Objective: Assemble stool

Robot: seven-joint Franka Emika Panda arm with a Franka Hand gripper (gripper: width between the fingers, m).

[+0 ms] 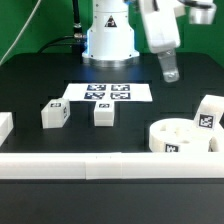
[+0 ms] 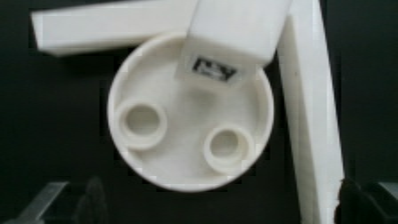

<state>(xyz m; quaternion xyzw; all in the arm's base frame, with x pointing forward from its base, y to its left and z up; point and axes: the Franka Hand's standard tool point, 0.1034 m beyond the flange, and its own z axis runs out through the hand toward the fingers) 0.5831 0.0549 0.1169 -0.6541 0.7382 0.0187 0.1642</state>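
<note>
The round white seat lies flat at the exterior view's lower right, with its holes facing up. It fills the wrist view, where two holes show. One tagged leg rests against the seat's far right edge; in the wrist view it overlaps the rim. Two more legs stand apart on the black table, left of centre. My gripper hangs high above the table behind the seat, open and empty. In the wrist view its dark fingers sit wide apart, clear of the seat.
The marker board lies before the robot base. A long white rail runs along the front edge and shows beside the seat in the wrist view. A short white piece sits at the left edge.
</note>
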